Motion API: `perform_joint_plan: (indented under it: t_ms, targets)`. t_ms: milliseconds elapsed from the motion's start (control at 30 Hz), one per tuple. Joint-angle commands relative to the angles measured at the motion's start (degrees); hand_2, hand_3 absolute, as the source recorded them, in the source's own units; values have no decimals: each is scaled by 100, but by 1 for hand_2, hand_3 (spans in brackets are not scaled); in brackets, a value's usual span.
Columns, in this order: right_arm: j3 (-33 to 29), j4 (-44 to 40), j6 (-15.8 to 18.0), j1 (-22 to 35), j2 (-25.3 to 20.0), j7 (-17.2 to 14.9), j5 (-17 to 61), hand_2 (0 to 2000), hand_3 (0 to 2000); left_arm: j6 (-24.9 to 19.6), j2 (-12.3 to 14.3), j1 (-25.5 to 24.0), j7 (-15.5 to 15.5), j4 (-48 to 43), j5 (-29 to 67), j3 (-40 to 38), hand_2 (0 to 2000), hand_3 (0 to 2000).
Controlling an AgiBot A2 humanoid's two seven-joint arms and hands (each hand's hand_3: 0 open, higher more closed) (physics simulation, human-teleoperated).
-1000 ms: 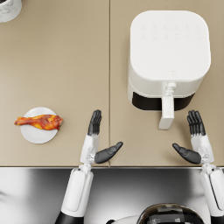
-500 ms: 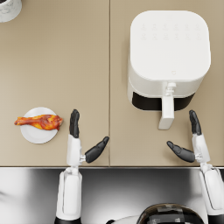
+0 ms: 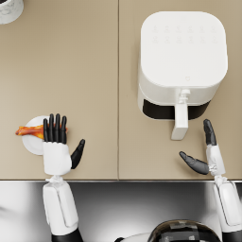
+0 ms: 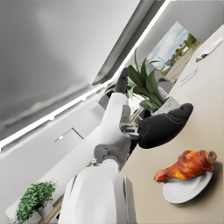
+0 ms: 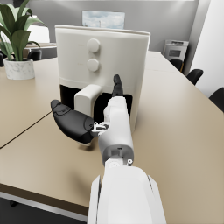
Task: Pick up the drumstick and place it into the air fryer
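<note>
An orange-brown drumstick (image 3: 28, 131) lies on a small white plate (image 3: 32, 144) at the table's left front; it also shows in the left wrist view (image 4: 186, 165) on the plate (image 4: 186, 190). My left hand (image 3: 57, 142) hovers over the plate's right side with fingers apart, covering part of the drumstick and holding nothing; it appears in the left wrist view (image 4: 162, 127). The white air fryer (image 3: 182, 64) stands at the right, handle (image 3: 179, 120) toward me. My right hand (image 3: 204, 153) is open just in front of the handle, also seen in the right wrist view (image 5: 87, 116), before the fryer (image 5: 103, 65).
A pale pot (image 3: 9, 9) sits at the far left corner; it holds a green plant (image 4: 146, 85). The table's front edge (image 3: 118, 179) runs just behind both hands. A seam (image 3: 118, 90) splits the tabletop.
My left hand has moved left from mid-table and now reaches over the plate and drumstick. My right hand has stayed near the fryer handle, drifting slightly.
</note>
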Motion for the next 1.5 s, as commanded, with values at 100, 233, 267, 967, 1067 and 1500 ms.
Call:
perform_joint_plan:
  t_ms: [100, 233, 267, 967, 1067, 1500]
  targets:
    - [-61, 23, 0, 40, -57, 0, 0, 0, 0, -794, -167, 326, -469, 273, 781, -497, 0, 0]
    - [-95, 8, 0, 24, -101, 0, 0, 0, 0, -1200, -243, 500, -661, 609, 1823, -508, 0, 0]
    - [-57, -5, 0, 26, -115, 0, 0, 0, 0, -1242, -241, 508, -680, 694, 2084, -492, 0, 0]
    - [-191, -107, 0, 84, -382, 0, -1, 0, 0, -1394, -235, 1191, -738, 2666, 5227, 228, 0, 0]
    - [-225, -78, 0, 93, -417, 0, -1, 0, 0, -1383, -218, 1303, -731, 3129, 5237, 254, 0, 0]
    - [-282, -47, 0, 135, -562, 0, -2, 0, 0, -1024, -270, 1825, -684, 4498, 5248, 552, 2000, 980]
